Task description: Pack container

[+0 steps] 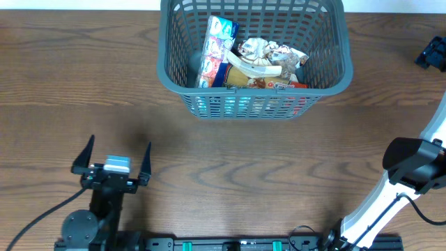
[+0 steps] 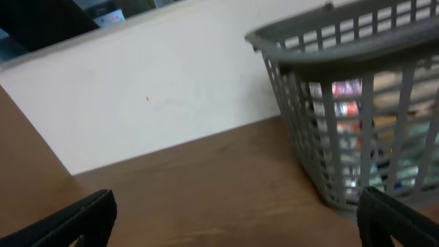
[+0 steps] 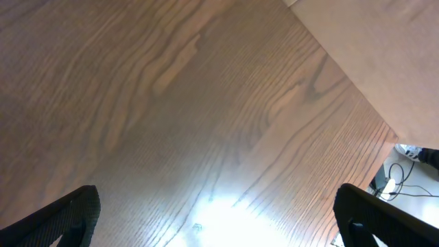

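Observation:
The container (image 1: 254, 89), a large dark grey lattice basket, stands at the table's far middle. It holds several snack packets: a blue and white one (image 1: 218, 40) on edge at the left, and crumpled white ones (image 1: 270, 54) over an orange one. The basket also shows at the right of the left wrist view (image 2: 343, 34), with packets visible through its slots. My left gripper (image 1: 119, 144) (image 2: 233, 219) is open and empty over bare table, well in front and left of the basket. My right gripper (image 3: 216, 219) is open and empty over bare wood near the table's edge.
The wooden table (image 1: 230, 167) spreads between the basket and the arm bases. My right arm (image 1: 411, 167) rises along the right side, with a dark part (image 1: 432, 54) at the far right edge. A pale wall (image 2: 158, 96) stands behind the table.

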